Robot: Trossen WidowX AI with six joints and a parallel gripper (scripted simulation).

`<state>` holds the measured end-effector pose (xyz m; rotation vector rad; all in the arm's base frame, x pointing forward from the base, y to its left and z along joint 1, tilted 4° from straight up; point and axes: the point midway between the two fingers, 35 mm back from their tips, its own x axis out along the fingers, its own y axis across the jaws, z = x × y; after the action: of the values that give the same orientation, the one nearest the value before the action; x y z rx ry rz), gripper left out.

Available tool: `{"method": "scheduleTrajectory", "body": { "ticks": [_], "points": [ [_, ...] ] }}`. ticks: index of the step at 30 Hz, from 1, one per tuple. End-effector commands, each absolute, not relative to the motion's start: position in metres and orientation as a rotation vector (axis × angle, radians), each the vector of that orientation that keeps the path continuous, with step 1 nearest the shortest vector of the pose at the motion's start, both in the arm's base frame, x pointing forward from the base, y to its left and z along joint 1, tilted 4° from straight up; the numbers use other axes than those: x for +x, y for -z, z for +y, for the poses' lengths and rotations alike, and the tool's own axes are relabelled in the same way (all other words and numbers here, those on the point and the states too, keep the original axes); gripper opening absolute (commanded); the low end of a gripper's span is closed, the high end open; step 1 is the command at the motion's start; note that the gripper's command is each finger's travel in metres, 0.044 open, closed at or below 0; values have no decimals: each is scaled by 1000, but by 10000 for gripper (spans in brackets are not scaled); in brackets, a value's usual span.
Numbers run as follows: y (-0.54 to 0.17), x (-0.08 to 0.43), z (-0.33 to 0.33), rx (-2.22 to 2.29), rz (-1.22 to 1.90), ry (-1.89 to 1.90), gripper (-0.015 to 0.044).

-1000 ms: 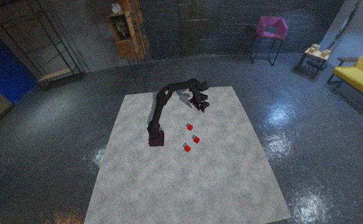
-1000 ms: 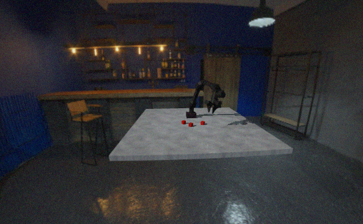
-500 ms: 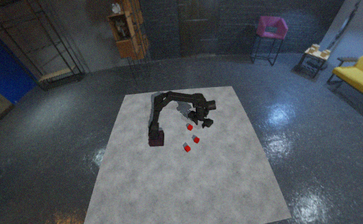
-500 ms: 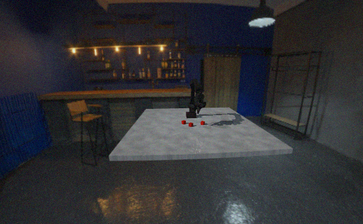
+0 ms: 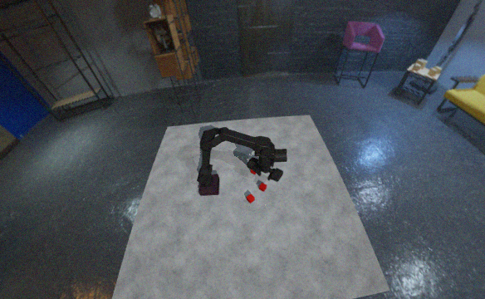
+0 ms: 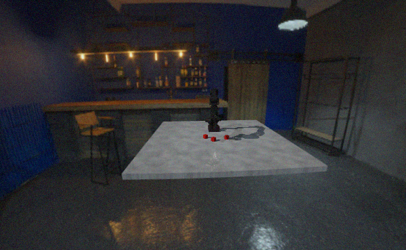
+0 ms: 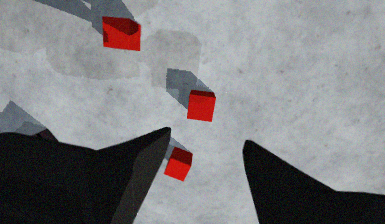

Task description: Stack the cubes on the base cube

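Before any grasp, the black two-fingered gripper point(image 5: 265, 171) point(image 7: 207, 139), moderately wide and empty, should centre squarely over one loose cube; three small red cubes point(image 5: 262, 187) point(image 6: 213, 139) point(image 7: 201, 106) apparently lie apart, mid-frame from above.

Three small red cubes point(image 6: 205, 136) point(image 6: 213, 139) point(image 6: 226, 137) sit apart on the pale tabletop point(image 6: 203, 156), before the upright black arm point(image 6: 214, 110).

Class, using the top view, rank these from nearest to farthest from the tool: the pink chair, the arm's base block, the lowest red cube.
1. Lowest red cube: just below
2. Base block: left
3. Pink chair: upper right, off the table
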<state>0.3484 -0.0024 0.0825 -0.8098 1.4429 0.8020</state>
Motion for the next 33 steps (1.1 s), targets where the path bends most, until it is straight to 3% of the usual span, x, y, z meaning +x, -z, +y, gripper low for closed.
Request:
{"method": "scheduleTrajectory", "body": {
  "ticks": [1,33],
  "points": [
    [-50,343,-4,-803,1460,-820,265],
    [10,339,-4,-803,1461,-820,265]
  ]
}}
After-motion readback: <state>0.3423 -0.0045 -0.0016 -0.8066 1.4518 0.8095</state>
